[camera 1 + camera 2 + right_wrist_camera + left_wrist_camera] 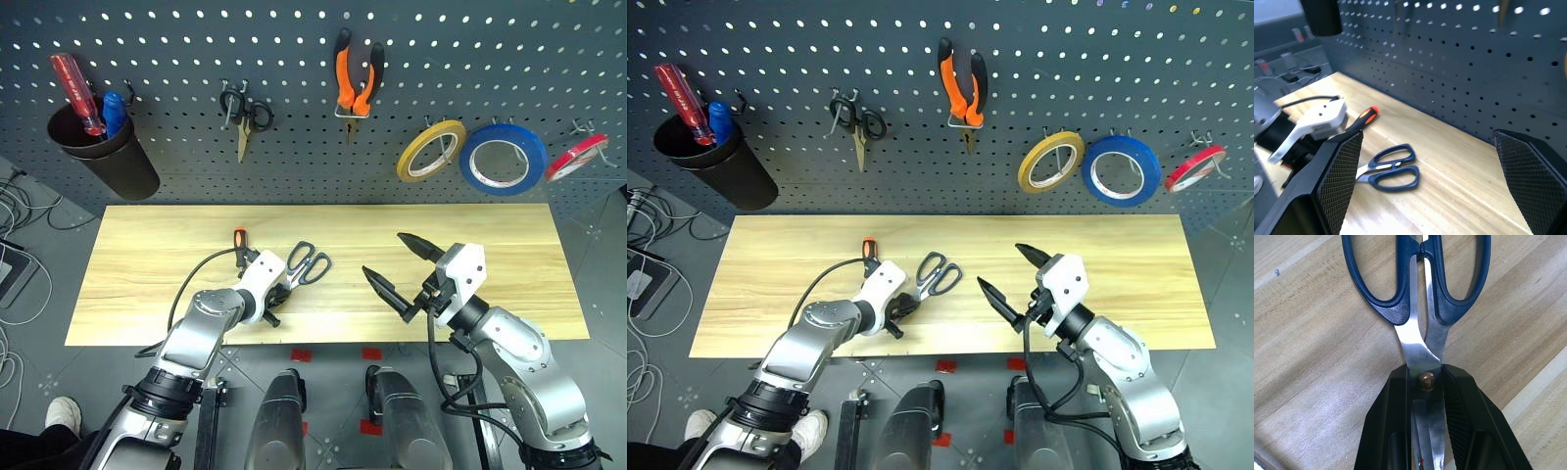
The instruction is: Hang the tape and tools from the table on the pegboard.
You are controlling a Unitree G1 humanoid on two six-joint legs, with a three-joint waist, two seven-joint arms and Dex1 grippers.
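The blue-handled scissors (310,262) lie on the light wood table (147,264), handles toward the pegboard (294,166). My left gripper (285,287) is shut on their blades at the pivot; the left wrist view shows both black fingers (1396,421) pressed against the steel. Just left of it, the screwdriver's orange-and-black handle (238,238) lies on the wood, its shaft hidden behind the gripper. My right gripper (400,266) hovers open and empty over the table's middle right. The orange pliers (355,78) and the blue tape (505,188) hang on the pegboard.
On the pegboard also hang a black cup (108,157) with a red-handled screwdriver, small black scissors (245,113), a yellow roll (411,162) and a red roll (576,157). Cables (20,211) lie on the floor at left. A person's shoe (64,411) stands at lower left.
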